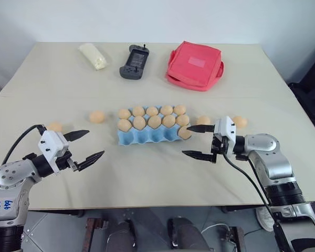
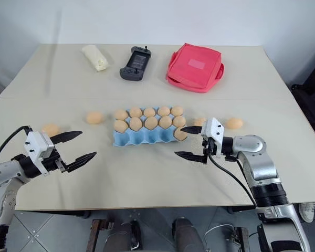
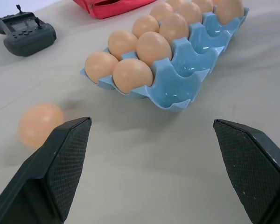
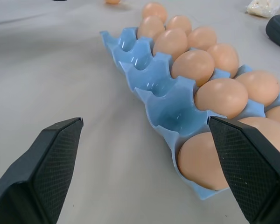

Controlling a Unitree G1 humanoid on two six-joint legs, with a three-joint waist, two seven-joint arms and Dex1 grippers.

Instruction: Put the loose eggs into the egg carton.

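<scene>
The light blue egg carton lies near the middle of the beige counter, its long side running left to right. The far row and the middle row each carry five tan-brown eggs, and one more egg sits in the rightmost cup of the near row; the other four near cups are bare blue plastic.

Four loose eggs lie on the counter. To the left of the carton, one egg lies near it and another lies farther out, close to the left arm. To the right, one egg lies just beside the carton, partly behind the right gripper's upper finger, and another lies farther right.

The left gripper hovers over the counter to the left of the carton, its jaws spread wide with nothing between them. The right gripper hangs at the carton's near right corner, pointing toward it, jaws likewise released and holding nothing; whether its upper finger touches the egg in the corner cup cannot be told.

Along the far side of the counter lie a pale cream packet, a dark grey handheld controller and a red fabric pouch, all well apart from the carton.
</scene>
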